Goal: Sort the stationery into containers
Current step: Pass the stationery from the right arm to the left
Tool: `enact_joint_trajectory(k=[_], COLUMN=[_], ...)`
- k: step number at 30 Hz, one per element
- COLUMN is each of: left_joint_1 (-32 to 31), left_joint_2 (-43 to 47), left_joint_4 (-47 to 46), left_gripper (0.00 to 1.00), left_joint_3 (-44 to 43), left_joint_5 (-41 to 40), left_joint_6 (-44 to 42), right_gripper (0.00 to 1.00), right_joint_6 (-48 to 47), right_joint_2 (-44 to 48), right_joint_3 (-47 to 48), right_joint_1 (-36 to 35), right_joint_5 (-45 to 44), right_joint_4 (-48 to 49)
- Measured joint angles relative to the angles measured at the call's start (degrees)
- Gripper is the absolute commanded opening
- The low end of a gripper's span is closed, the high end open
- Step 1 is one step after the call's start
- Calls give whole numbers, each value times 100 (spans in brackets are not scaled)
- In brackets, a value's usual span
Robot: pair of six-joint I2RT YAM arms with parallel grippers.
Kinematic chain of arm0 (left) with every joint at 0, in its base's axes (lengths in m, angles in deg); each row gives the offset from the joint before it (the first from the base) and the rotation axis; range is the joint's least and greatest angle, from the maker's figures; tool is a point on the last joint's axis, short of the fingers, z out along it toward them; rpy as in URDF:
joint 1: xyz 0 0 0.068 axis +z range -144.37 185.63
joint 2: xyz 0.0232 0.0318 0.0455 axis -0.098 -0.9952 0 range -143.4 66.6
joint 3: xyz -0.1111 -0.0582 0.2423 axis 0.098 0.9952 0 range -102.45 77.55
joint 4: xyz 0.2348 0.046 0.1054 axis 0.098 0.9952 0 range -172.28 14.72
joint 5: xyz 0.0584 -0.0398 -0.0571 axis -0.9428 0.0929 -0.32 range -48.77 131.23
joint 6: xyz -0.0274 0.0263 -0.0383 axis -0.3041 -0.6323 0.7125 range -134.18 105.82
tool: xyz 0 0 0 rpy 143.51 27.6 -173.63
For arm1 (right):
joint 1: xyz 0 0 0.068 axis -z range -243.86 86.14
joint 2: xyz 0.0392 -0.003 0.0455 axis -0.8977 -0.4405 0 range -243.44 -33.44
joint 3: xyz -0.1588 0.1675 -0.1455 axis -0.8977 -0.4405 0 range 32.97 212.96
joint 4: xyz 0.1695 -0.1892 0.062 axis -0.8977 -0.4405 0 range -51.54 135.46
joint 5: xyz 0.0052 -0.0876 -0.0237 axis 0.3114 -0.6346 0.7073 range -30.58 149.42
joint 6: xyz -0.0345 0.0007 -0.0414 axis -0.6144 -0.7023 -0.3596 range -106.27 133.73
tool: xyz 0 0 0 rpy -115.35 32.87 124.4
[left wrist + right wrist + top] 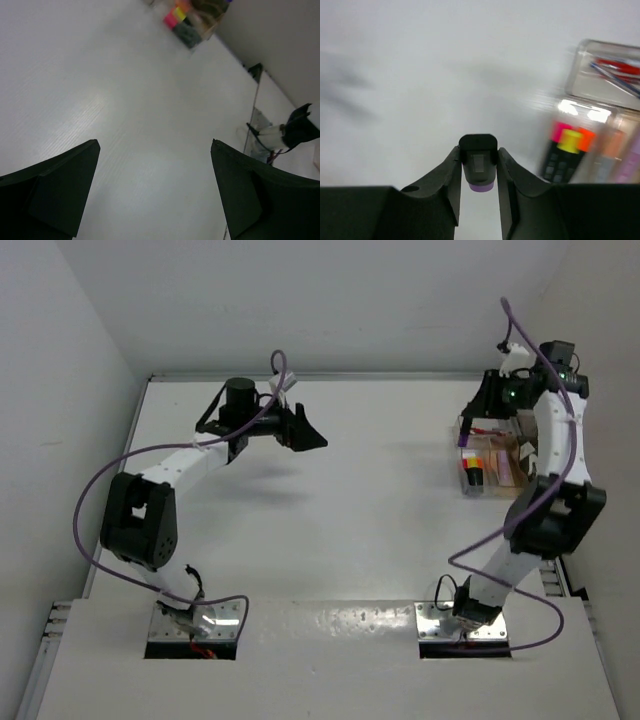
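Between the partly closed fingers of the right gripper, a black highlighter with a purple cap is being pinched, hanging over the white table just beside a clear tray. Capped highlighters in pink, yellow and orange are lying in that tray, and red pens are lying in a second tray behind it. Well apart, the left gripper is gaping wide, holding nothing.
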Motion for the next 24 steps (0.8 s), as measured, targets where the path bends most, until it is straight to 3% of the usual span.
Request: enact_joint_trajectory(k=[5,9,14,24], left_joint_1=[-295,-785,-1311,-1519], left_joint_2=[326,190,33,33], left_joint_4=[-1443,-944,306,1137], left_gripper=[100,100,100,99], left_joint_3=[90,-656,-1930,-2070], left_joint_5=[240,85,-601,-1005], left_joint_6=[879,610,-313,-809], right_gripper=[0,0,0,0], right_joint_6=[2393,3816,4424,4760], right_joint_2=[2149,2640,2640,2647], right_joint_3=[-1585,-2031,-2192,-2253], right_joint_1=[-450,-1499,-2391,-2542], right_joint_5=[1458,2037,2004,1683], right_joint_4=[1609,2557,2855,3040])
